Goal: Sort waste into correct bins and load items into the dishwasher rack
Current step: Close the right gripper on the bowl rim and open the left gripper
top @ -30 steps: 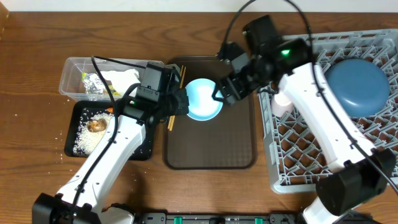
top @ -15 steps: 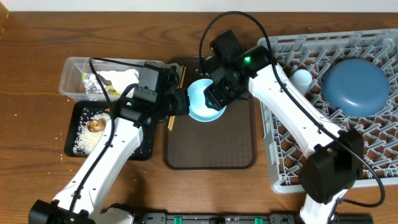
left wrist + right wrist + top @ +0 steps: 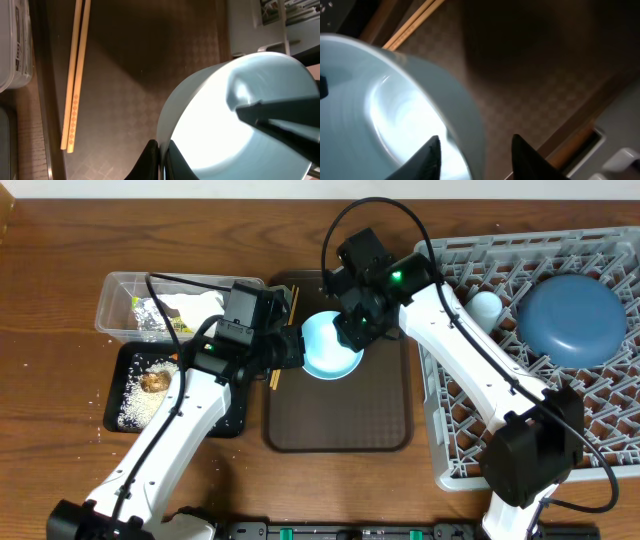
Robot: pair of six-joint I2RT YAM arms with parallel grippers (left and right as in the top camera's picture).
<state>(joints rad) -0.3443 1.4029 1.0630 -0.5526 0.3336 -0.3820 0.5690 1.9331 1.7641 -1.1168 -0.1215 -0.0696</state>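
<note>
A round light blue bowl (image 3: 330, 348) is held in the air above the far half of a brown rectangular serving tray (image 3: 340, 420) at the middle of the wooden table. The left gripper (image 3: 161, 156) has its jaws pinched tight on the bowl's left rim. The right gripper (image 3: 476, 150) straddles the opposite rim with its jaws partly open. One finger (image 3: 431, 156) is inside the bowl, the other stands outside with a gap to the wall, so it does not yet clamp anything. A pair of thin wooden chopsticks (image 3: 75, 75) lies on the tray just left of the bowl. To the right stands the large grey lattice dishwasher rack (image 3: 470, 430), holding a big round dark-blue plate (image 3: 575, 315) and a small pale cup (image 3: 486, 305). At the left, a clear plastic tub (image 3: 110, 305) holds a silver foil wrapper (image 3: 150, 315). Nearer is a black tray (image 3: 135, 355) with white rice (image 3: 135, 402) and a small brown lump (image 3: 153, 381).
</note>
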